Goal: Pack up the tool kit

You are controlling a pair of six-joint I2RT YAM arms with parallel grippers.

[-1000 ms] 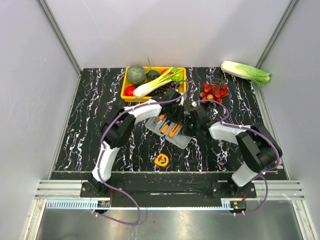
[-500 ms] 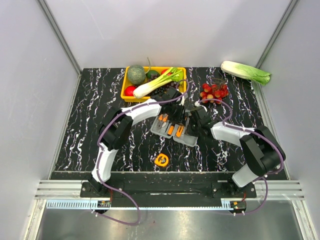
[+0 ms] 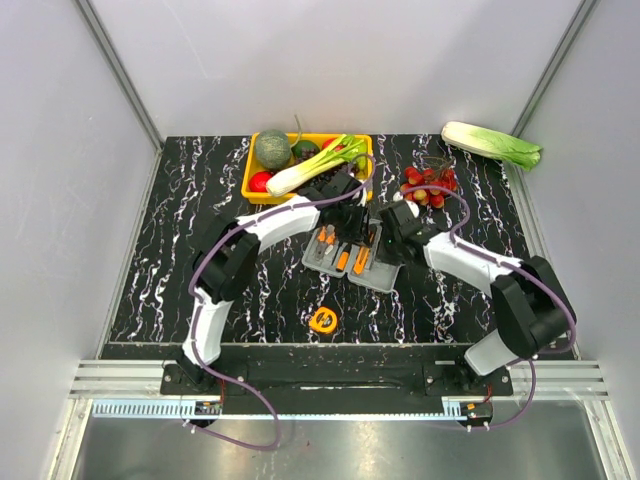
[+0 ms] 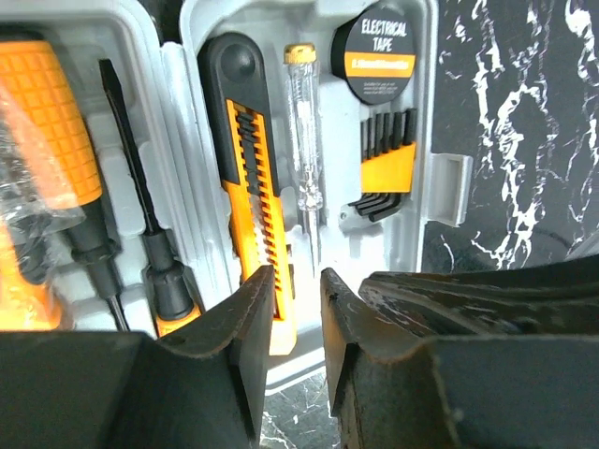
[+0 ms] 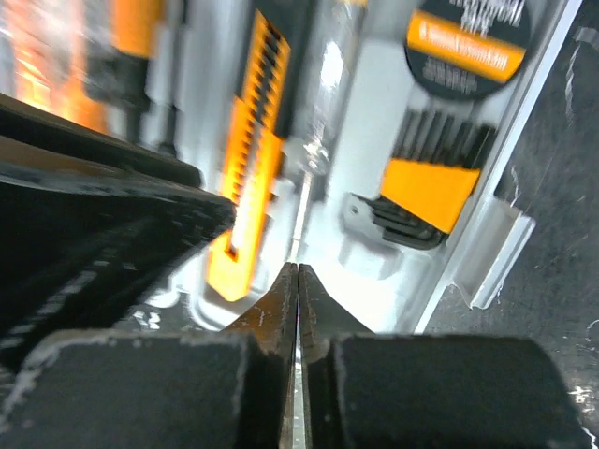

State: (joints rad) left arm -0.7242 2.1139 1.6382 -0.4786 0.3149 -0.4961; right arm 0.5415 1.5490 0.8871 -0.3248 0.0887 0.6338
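Right gripper (image 5: 298,271) advanced, tool kit (image 5: 374,131) directly beneath

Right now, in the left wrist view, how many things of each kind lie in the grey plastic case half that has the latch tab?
Orange-and-black utility knife: 1
Clear tester screwdriver: 1
Black roll of electrical tape: 1
Orange holder of black hex keys: 1
Total: 4

Desk (image 3: 180,260): black marble pattern with white veins.
Centre: grey tool kit (image 3: 378,277), lying open.
Near side: yellow tape measure (image 3: 323,320), apart from the kit.
Far side: yellow tray (image 3: 248,180) of vegetables, with red fruits (image 3: 428,183) to its right.
Far right corner: cabbage (image 3: 492,145).
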